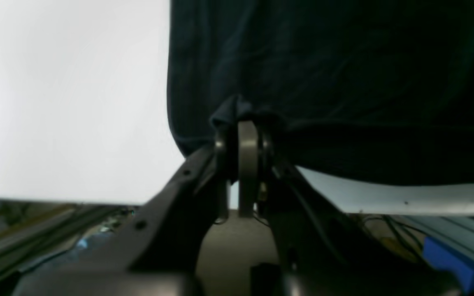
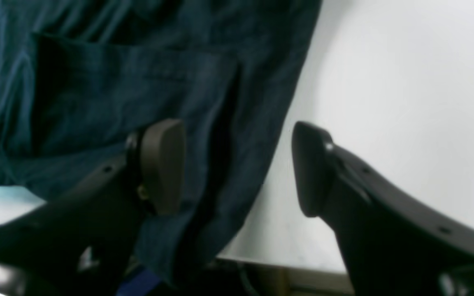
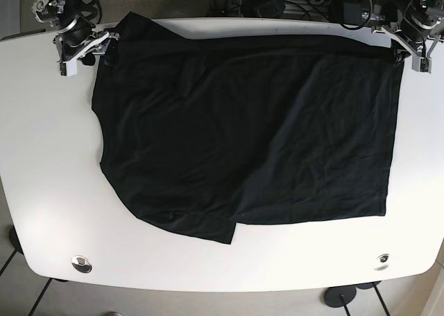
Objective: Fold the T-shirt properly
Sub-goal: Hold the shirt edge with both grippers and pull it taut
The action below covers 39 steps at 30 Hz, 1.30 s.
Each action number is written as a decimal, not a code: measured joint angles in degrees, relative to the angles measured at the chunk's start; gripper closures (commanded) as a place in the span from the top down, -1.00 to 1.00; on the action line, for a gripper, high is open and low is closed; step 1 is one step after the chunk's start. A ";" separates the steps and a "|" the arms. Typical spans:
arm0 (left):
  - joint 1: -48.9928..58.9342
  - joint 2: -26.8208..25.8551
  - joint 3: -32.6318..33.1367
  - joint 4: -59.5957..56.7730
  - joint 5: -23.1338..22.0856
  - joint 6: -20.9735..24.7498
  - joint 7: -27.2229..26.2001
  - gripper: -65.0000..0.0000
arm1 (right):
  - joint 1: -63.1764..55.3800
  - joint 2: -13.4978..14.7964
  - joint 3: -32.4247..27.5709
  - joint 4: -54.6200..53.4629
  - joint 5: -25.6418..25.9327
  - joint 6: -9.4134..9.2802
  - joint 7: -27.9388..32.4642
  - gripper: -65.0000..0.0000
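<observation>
A dark T-shirt [image 3: 243, 136] lies spread on the white table [image 3: 41, 191], with a flap sticking out at its lower left. At the far right corner my left gripper [image 3: 404, 51] is shut on the shirt's edge. The left wrist view shows the fabric [image 1: 323, 74] bunched between the closed tips of the left gripper [image 1: 243, 127]. My right gripper [image 3: 104, 42] is at the far left corner. In the right wrist view the right gripper [image 2: 237, 168] stands open, one finger [image 2: 163, 164] over the cloth [image 2: 117, 90], the other over bare table.
Cables and equipment [image 3: 277, 1] crowd the floor behind the table's far edge. Two round metal fittings [image 3: 81, 263] [image 3: 381, 262] sit near the front corners. A blue object [image 1: 455, 263] lies below the table edge in the left wrist view.
</observation>
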<state>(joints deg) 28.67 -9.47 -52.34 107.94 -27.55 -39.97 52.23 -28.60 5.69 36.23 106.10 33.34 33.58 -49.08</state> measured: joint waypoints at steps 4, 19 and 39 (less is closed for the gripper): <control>0.04 0.04 0.02 0.00 0.04 0.00 0.04 -1.00 | 0.24 -0.24 -1.73 1.92 0.96 5.92 -2.23 0.17; 0.04 0.09 0.02 0.00 0.02 0.00 0.02 -1.00 | 2.16 0.02 -4.96 -7.26 1.62 6.51 -0.66 0.16; -0.09 -0.11 2.05 0.00 0.04 0.00 0.02 -1.00 | -2.14 -0.68 -4.70 -3.30 0.59 5.90 -2.08 0.15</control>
<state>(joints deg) 28.58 -9.58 -50.28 107.94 -27.51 -39.97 52.25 -30.74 5.02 31.53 102.80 33.93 39.48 -51.16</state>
